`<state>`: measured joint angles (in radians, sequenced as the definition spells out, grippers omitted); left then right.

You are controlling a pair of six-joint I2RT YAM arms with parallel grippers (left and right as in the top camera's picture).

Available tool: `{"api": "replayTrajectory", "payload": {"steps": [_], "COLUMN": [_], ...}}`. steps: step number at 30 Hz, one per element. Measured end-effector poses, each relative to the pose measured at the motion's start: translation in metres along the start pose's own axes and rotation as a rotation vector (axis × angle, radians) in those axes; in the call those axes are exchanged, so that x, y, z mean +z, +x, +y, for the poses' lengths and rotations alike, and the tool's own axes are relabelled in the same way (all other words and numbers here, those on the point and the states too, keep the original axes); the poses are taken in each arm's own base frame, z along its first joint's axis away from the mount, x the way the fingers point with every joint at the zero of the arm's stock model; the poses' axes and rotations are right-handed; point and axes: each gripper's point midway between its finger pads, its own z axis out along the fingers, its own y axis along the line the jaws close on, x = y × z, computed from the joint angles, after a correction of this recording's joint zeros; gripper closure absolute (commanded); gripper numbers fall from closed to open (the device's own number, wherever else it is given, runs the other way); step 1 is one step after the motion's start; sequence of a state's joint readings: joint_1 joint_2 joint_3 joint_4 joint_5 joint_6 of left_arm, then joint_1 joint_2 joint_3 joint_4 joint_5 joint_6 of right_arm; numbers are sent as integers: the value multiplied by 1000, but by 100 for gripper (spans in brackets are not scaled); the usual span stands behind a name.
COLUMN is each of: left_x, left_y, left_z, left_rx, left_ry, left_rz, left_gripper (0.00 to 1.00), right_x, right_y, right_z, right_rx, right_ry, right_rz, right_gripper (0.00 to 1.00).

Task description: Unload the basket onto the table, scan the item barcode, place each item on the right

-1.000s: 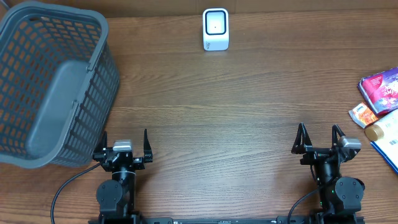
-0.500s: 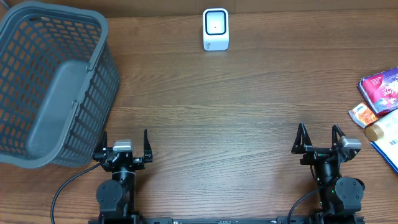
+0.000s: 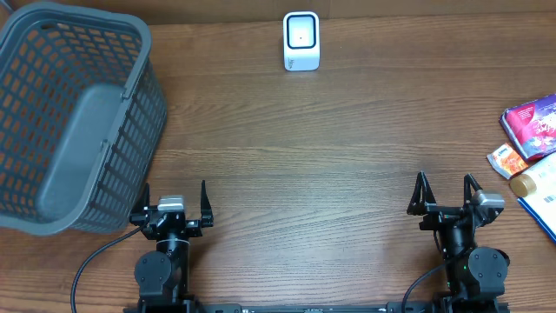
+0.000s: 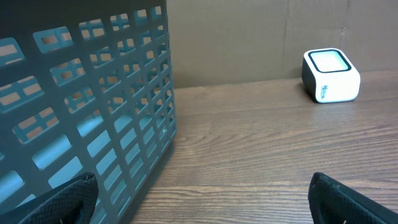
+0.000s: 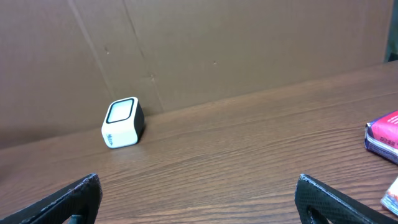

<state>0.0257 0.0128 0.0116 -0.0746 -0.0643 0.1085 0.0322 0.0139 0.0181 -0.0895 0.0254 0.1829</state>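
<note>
While both arms sit low at the 6 o'clock edge of the table (image 3: 304,156), I see the left gripper (image 3: 174,193) at about 7 o'clock and the right gripper (image 3: 445,184) at about 5 o'clock. Each has its jaws spread wide with nothing between them, and neither touches anything. The scanner (image 3: 301,41), a small white block with a dark window on its face, stands at 12 o'clock near the far edge, well apart from both grippers. The items to scan lie bunched at 3 o'clock, partly cut off by the frame: a purple packet (image 3: 532,122), a small orange-and-white sachet (image 3: 506,161) just beside it, a tan-capped container (image 3: 530,181) and a blue-and-white box (image 3: 543,209) toward 4 o'clock. I can read no barcode from here. A grey basket (image 3: 69,122) fills the 9 to 10 o'clock corner, just beyond the left gripper. My left wrist camera shows the basket wall (image 4: 93,93) close on its left and the scanner (image 4: 331,76) far off at 1 o'clock. The right wrist camera catches the scanner (image 5: 122,122) at 10 o'clock and the packet's corner (image 5: 385,134) at 3 o'clock.
</note>
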Motion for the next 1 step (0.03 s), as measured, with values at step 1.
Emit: {"api": "replayTrajectory", "payload": {"steps": [1], "left_x": [0], "left_y": [0], "left_z": [0], "left_rx": [0], "left_ry": [0], "left_rz": [0], "left_gripper": [0], "right_x": [0], "right_y": [0], "right_z": [0], "right_rx": [0], "right_ry": [0], "right_rz": [0], "right_gripper": [0]}}
